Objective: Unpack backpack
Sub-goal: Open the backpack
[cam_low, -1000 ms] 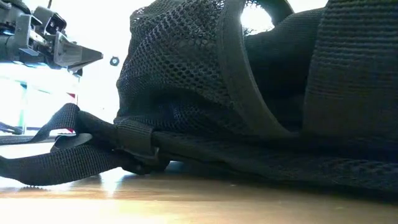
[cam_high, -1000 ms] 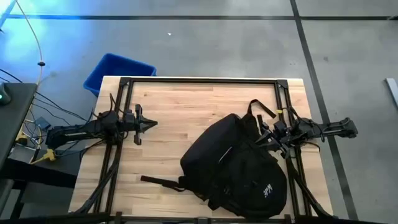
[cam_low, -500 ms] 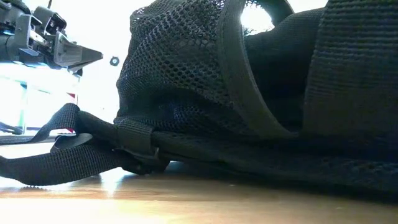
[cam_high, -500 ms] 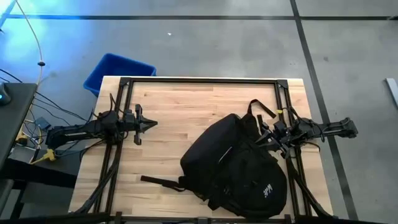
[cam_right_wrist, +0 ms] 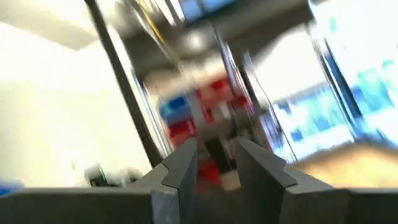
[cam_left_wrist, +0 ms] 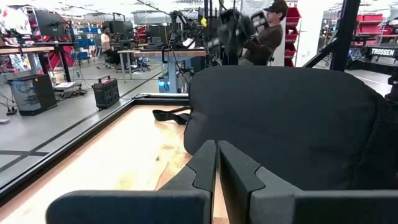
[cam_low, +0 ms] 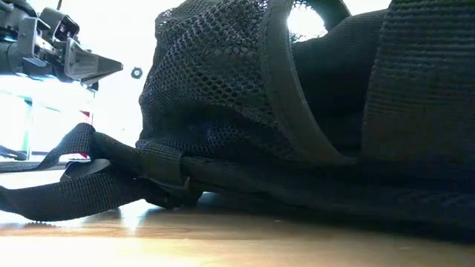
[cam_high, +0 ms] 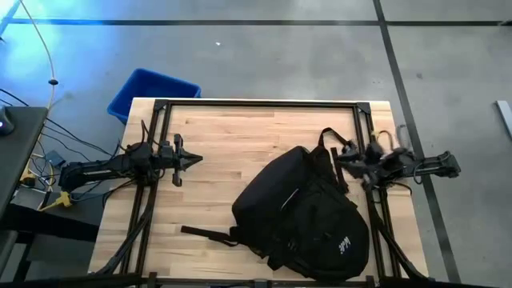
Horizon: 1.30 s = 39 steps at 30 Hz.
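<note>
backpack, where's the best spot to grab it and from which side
Probably the top loop handle of the backpack. It stands up clear of the soft black body at the end toward the table's far right, so a gripper can close around the strap. Come from the right side, where the right gripper already sits close to it.

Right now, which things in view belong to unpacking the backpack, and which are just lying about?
Part of the job:
- backpack, lying on the table
- right gripper, fingers apart, by the backpack's top
- left gripper, shut, waiting at the table's left side

Just there:
- blue bin on the floor off the table's far left corner
- person in the room behind
</note>
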Tool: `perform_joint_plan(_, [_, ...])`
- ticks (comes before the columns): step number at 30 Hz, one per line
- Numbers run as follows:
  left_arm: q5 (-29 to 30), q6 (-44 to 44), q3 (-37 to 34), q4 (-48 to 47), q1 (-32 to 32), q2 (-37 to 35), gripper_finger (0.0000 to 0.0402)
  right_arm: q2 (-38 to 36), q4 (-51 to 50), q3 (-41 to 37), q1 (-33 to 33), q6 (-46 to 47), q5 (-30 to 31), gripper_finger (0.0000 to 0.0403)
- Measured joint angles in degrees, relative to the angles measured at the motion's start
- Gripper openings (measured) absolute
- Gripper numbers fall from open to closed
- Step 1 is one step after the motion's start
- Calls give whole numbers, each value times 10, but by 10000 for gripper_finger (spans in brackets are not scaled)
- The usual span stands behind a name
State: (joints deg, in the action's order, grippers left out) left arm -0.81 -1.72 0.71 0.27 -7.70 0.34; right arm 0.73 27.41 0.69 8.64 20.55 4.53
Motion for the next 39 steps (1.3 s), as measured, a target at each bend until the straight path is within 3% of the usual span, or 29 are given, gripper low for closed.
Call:
perform_joint_plan(4, [0, -31, 0, 0, 0, 0, 0, 16, 94, 12, 0, -78, -81, 96])
perform_joint_plan(7, [0, -44, 0, 0, 0, 0, 0, 62, 69, 80, 0, -159, -111, 96])
perform_joint_plan(12, [0, -44, 0, 0, 0, 0, 0, 212, -140, 264, 1, -248, -121, 102])
perform_joint_plan(16, [0, -44, 0, 0, 0, 0, 0, 360, -366, 417, 16, -249, -115, 121])
perform_joint_plan(24, [0, -44, 0, 0, 0, 0, 0, 625, -708, 652, 156, -160, -131, 156])
perform_joint_plan(31, [0, -13, 0, 0, 0, 0, 0, 778, -755, 720, 331, 9, -94, 157])
perform_joint_plan(34, [0, 75, 0, 1, 0, 0, 0, 833, -756, 723, 394, 105, -60, 165])
perform_joint_plan(39, [2, 324, 0, 0, 0, 0, 0, 917, -720, 723, 459, 193, -42, 199])
